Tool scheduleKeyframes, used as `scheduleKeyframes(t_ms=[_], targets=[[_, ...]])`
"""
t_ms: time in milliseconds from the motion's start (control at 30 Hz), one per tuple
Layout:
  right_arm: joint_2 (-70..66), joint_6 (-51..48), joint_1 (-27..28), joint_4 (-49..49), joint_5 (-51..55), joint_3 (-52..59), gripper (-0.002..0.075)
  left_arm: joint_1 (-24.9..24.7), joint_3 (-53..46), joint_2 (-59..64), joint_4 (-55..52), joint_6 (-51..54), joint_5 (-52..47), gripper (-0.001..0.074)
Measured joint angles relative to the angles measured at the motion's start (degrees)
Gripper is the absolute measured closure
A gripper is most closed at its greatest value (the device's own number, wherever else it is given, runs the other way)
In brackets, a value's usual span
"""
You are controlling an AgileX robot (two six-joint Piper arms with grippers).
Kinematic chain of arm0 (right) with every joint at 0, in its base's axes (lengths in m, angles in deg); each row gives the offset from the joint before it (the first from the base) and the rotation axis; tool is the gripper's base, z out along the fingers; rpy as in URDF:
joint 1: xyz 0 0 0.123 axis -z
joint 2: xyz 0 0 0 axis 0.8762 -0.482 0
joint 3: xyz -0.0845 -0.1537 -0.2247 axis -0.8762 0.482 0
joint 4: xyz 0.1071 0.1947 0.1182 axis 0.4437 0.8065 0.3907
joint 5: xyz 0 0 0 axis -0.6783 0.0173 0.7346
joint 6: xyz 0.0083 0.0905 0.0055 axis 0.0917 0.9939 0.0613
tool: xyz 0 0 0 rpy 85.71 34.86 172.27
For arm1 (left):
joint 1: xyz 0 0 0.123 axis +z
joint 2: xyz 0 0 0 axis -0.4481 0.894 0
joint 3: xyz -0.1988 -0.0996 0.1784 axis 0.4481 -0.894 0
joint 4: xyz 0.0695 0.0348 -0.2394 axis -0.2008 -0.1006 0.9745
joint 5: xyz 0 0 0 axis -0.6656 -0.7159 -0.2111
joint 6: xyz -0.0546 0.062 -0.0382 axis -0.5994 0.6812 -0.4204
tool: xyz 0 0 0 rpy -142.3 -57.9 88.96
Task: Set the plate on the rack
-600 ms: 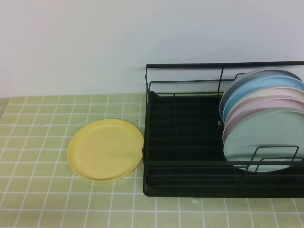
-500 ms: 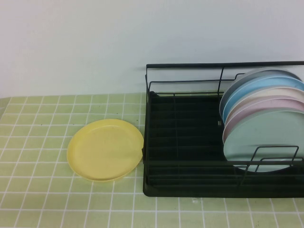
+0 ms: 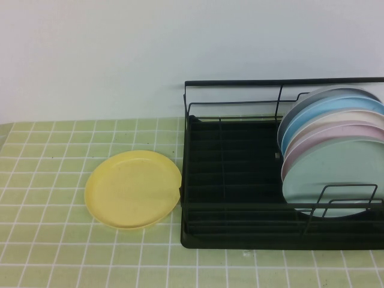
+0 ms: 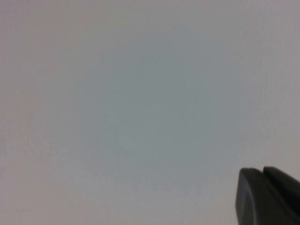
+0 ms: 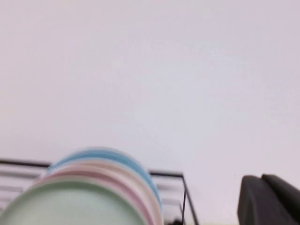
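Note:
The pale-yellow plate (image 3: 133, 189) lies flat on the green tiled table, just left of the black wire rack (image 3: 240, 240), with its rim nearly touching the rack's left side. The rack's left half has no plates in it. Neither gripper shows in the high view. In the left wrist view only a dark part of my left gripper (image 4: 269, 197) shows, against a blank wall. In the right wrist view a dark part of my right gripper (image 5: 269, 199) shows, raised, with the rack's back rail (image 5: 166, 174) off to one side.
Several plates stand upright in the rack's right half: a mint-green one (image 3: 336, 174) in front, then pink (image 3: 312, 137), cream and blue ones. They also show in the right wrist view (image 5: 84, 201). A white wall stands behind the table.

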Motion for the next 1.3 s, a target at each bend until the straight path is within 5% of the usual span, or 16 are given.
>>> scheduleKeyframes(t_ms=[267, 600, 800, 1100, 1300], targets=[[0.0, 3.5, 0.0, 1.0, -5.8, 0.0, 0.0715, 0.0, 1.0, 0.0, 1.6, -7.3, -2.2, 0.0735], [0.0, -1.0, 0.0, 1.0, -11.4, -0.4, 0.0716, 0.0, 18.9, 1.5, -8.9, -5.5, -31.3, 0.0735], [-0.1, -0.6, 0.0, 0.9, 6.8, -9.6, 0.0716, 0.0, 19.1, 1.8, -8.3, -5.9, -32.9, 0.0735], [-5.9, -7.3, 0.0, -1.5, 29.7, -23.3, 0.0716, 0.0, 25.2, 9.3, -1.3, -9.7, -55.4, 0.0735], [-17.5, -7.2, 0.0, -0.3, 44.7, -25.3, 0.0716, 0.0, 38.2, 27.2, -0.3, -8.2, -76.2, 0.0735]])
